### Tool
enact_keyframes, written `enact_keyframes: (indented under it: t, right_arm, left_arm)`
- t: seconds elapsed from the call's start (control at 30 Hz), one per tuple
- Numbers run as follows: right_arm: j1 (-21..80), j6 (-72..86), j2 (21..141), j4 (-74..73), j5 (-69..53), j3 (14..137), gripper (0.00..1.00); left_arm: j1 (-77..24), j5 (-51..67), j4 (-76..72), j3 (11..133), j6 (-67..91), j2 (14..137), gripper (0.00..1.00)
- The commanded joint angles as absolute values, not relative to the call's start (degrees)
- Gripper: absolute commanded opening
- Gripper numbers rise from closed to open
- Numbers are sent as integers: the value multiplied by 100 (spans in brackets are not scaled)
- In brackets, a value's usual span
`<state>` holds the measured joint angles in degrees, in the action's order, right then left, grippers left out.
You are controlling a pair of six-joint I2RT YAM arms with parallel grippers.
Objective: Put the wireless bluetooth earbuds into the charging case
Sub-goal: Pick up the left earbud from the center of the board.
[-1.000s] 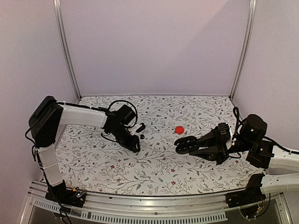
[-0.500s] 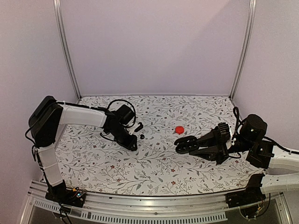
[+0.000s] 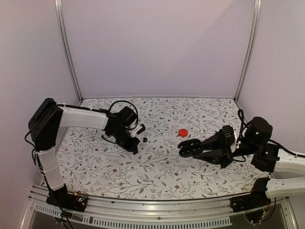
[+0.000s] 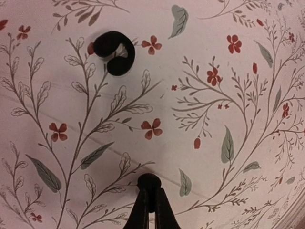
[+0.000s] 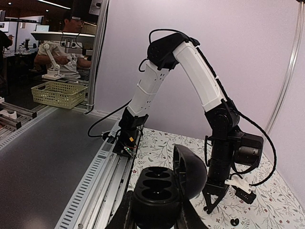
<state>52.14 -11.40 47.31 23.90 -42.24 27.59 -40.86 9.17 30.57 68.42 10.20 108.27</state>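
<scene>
Black charging case (image 5: pixel 153 199) open, sockets empty, in right jaws; one tiny black earbud (image 3: pixel 144 140) loose on table (image 3: pixel 162 176), other in left fingertips.

This was a robotics lab. The table (image 3: pixel 157 174), covered in a floral print, stood inside a test booth. Plain lilac walls (image 3: pixel 157 47) rose behind it and on either side, framed by aluminium posts (image 3: pixel 66 52). A slotted aluminium rail (image 3: pixel 157 210) ran along the table's near edge, carrying the left arm (image 3: pixel 81 117) and the right arm (image 3: pixel 259 136). Past that near edge, outside the booth, the right wrist view showed a dim workroom. In it were a person (image 5: pixel 75 26) in a cap at another bench, a small white robot arm (image 5: pixel 51 59), a yellow mesh basket (image 5: pixel 59 94) and ceiling strip lights (image 5: pixel 52 4).
</scene>
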Motion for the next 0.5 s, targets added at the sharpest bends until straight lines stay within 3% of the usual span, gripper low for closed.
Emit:
enact_keyframes:
  t: [0.0,0.47]
  right_arm:
    - [5256,-1146,4648,2373,-4235,2893,0]
    - [5299,-2065,4691,2129,-4796,3221,0]
  left_arm:
    - [-4068,769,3175,6847,787,10454,0]
    - [-5063,1745,1583,6012,-516,7137,0]
